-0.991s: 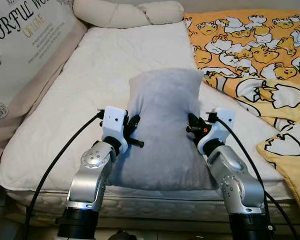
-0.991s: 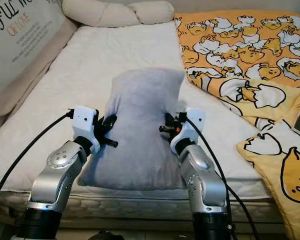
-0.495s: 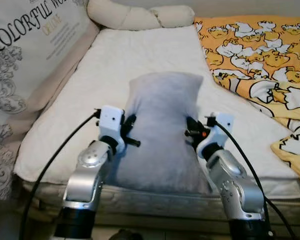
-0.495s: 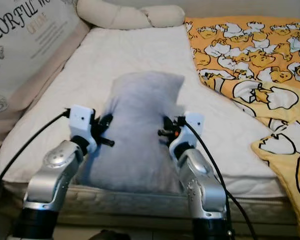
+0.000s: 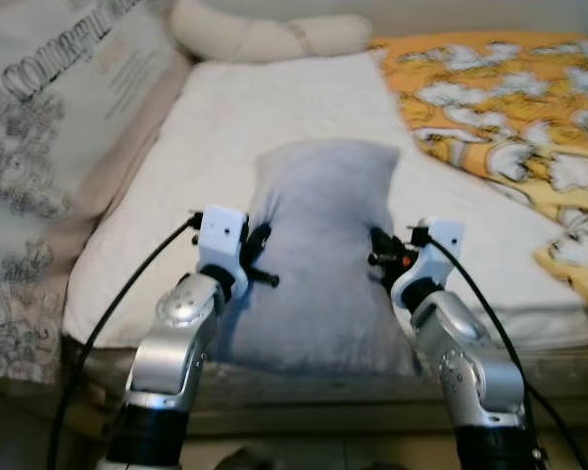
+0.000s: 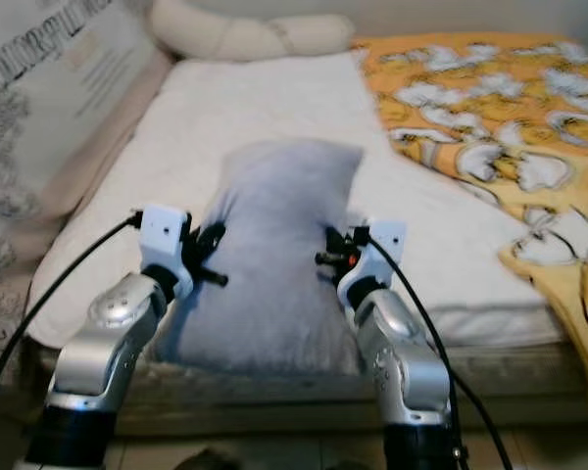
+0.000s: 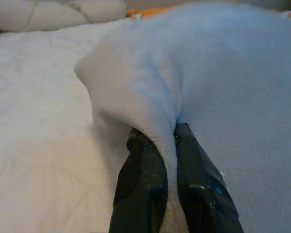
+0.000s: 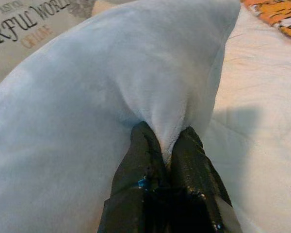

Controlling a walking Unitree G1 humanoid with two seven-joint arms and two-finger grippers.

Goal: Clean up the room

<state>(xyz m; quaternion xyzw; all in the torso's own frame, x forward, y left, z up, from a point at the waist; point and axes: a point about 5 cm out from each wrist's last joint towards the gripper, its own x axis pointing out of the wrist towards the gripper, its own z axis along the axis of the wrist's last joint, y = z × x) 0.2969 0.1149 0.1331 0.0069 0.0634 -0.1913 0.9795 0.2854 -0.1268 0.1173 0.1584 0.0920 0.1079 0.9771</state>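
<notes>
1. Since a second before, the whole scene had slid in the head views and blurred, showing more of the mattress's front edge, so the camera had moved; the soft grey rectangular pillow [image 5: 321, 257] sat between the two grippers as before.
2. The left gripper [image 7: 166, 145] was clamped on a pinched fold at the pillow's left edge.
3. The right gripper [image 8: 166, 150] was clamped on a fold at the pillow's right edge.
4. The pillow was over the near edge of the white quilted mattress [image 5: 274, 108].
5. Right of the pillow lay an orange blanket with white cartoon prints [image 5: 510, 108].
6. Beyond the pillow lay a cream bolster cushion [image 5: 265, 37]; to its left stood a pale printed headboard panel [image 5: 49, 127].
</notes>
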